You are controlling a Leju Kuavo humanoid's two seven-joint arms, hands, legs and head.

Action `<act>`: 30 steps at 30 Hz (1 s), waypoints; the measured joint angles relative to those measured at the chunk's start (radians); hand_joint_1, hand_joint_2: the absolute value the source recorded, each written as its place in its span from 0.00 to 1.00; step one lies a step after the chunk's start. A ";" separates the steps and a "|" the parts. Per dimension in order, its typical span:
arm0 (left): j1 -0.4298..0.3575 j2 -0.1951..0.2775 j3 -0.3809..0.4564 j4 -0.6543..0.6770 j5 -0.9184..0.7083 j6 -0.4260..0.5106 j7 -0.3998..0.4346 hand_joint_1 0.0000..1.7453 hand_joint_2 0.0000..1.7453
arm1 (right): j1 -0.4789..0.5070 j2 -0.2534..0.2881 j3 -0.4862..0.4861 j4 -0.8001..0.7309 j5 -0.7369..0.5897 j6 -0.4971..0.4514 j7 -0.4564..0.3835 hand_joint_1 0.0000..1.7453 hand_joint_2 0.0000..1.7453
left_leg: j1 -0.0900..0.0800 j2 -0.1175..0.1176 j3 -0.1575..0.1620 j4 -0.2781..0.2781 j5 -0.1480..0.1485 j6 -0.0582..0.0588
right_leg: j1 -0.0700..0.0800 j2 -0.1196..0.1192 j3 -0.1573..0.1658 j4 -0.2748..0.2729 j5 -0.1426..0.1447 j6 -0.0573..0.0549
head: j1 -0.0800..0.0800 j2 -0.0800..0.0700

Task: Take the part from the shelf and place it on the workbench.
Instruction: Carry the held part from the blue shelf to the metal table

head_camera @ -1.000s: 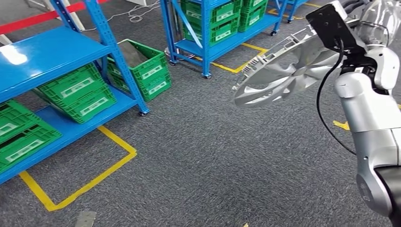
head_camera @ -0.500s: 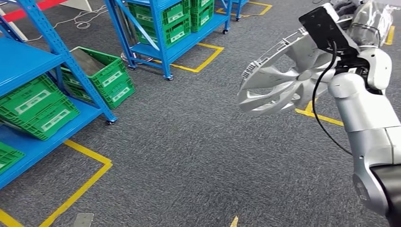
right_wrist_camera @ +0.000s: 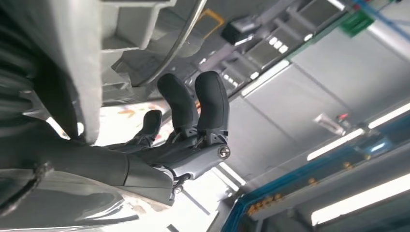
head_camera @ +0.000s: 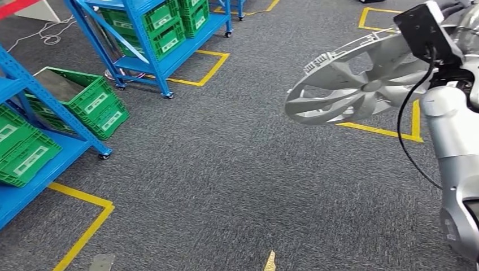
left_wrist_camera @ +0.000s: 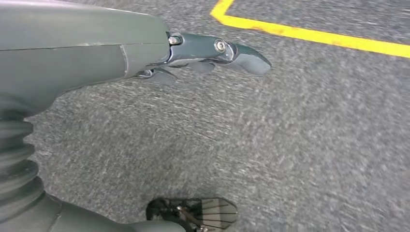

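The part is a silver spoked wheel cover, held up in the air at the right of the head view, tilted nearly flat over the carpet. My right hand grips its rim, dark fingers curled against the cover's ribbed grey underside. In the head view the black wrist camera box hides most of that hand. My left hand hangs over the grey carpet, its fingers stretched out and holding nothing.
Blue shelf racks with green crates stand at the back left. A nearer blue rack carries more green crates. Yellow tape lines mark the grey carpet.
The whole picture has shifted: the camera has turned right, so the racks slid left. The wheel cover stays in my right hand and now lies flatter.
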 joint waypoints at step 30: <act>0.019 -0.005 0.040 0.000 0.007 0.001 -0.018 0.00 1.00 | 0.125 -0.156 -0.094 -0.408 -0.045 -0.007 -0.008 1.00 1.00 | -0.002 0.012 0.007 -0.015 0.013 0.002 | -0.006 0.016 0.014 0.003 -0.017 0.004 | 0.006 0.000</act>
